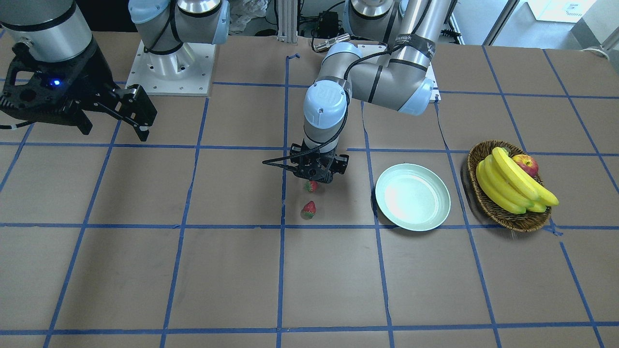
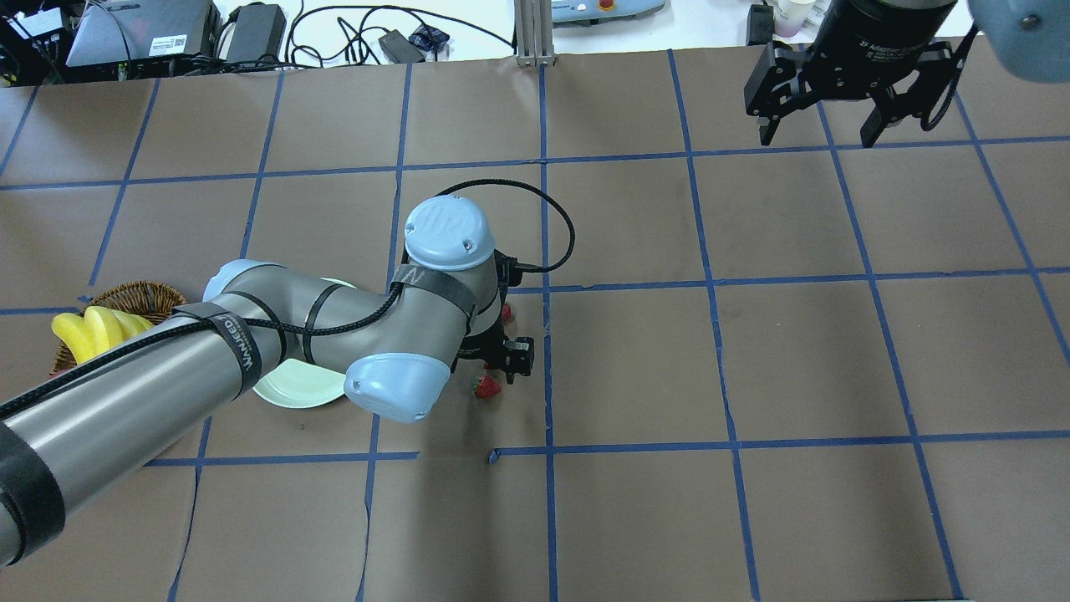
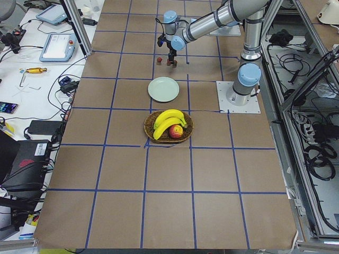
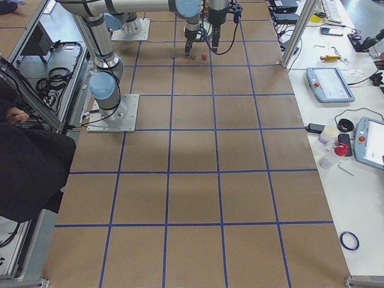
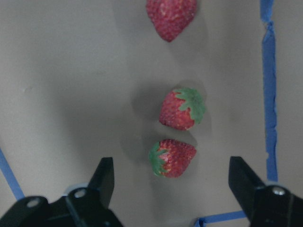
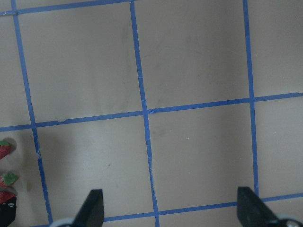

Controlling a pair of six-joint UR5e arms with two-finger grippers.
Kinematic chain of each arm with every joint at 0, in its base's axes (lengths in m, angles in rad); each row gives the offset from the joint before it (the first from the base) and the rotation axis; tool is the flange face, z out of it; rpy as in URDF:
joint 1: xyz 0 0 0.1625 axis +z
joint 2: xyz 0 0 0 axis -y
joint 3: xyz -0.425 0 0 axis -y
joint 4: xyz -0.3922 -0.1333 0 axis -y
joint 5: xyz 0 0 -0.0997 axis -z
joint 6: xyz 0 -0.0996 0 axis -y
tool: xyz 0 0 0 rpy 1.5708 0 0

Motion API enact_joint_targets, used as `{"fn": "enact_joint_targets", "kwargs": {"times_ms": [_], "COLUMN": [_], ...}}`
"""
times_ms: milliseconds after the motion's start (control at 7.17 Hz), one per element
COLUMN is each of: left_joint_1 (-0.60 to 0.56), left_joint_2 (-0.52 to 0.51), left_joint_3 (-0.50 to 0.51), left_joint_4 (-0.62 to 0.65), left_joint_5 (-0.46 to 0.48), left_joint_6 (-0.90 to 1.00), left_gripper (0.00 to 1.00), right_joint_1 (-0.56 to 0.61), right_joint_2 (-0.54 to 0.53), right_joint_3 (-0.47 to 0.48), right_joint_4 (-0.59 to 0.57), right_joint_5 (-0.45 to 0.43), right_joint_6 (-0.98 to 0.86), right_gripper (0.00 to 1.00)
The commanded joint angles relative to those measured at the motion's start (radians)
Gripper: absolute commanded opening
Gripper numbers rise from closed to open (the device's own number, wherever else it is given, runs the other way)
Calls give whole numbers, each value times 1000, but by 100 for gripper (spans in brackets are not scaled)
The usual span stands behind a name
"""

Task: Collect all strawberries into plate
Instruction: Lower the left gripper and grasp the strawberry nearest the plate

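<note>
Three red strawberries with green caps lie in a row on the brown paper. In the left wrist view they are the near one (image 5: 173, 157), the middle one (image 5: 182, 109) and the far one (image 5: 174, 19). My left gripper (image 5: 173, 189) is open and empty, right above the near berry, which lies between its fingers. The front view shows two berries (image 1: 311, 186) (image 1: 308, 210) below the left gripper (image 1: 316, 173). The pale mint plate (image 1: 412, 203) is empty, beside them. My right gripper (image 2: 819, 125) is open and empty, raised far off.
A wicker basket (image 1: 488, 205) with bananas (image 1: 512, 186) and an apple (image 1: 526, 164) stands beyond the plate. Blue tape lines grid the table. My left arm covers much of the plate (image 2: 297, 386) in the overhead view.
</note>
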Motion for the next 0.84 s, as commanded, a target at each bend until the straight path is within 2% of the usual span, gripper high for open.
{"fn": "enact_joint_targets", "kwargs": {"times_ms": [0, 140, 419, 698], "left_joint_1": [0, 0, 0, 0], "left_joint_2": [-12, -11, -15, -15], "left_joint_3": [-30, -30, -27, -22], "left_joint_4": [2, 2, 2, 4], "left_joint_5": [-2, -2, -2, -2], "left_joint_6": [10, 13, 25, 33], "left_gripper": [75, 67, 40, 30], "right_joint_1": [0, 0, -2, -2], "right_joint_2": [0, 0, 0, 0], "right_joint_3": [0, 0, 0, 0], "right_joint_4": [1, 1, 1, 1], "right_joint_5": [0, 0, 0, 0], "right_joint_6": [0, 2, 0, 2], "right_gripper": [100, 100, 100, 100]}}
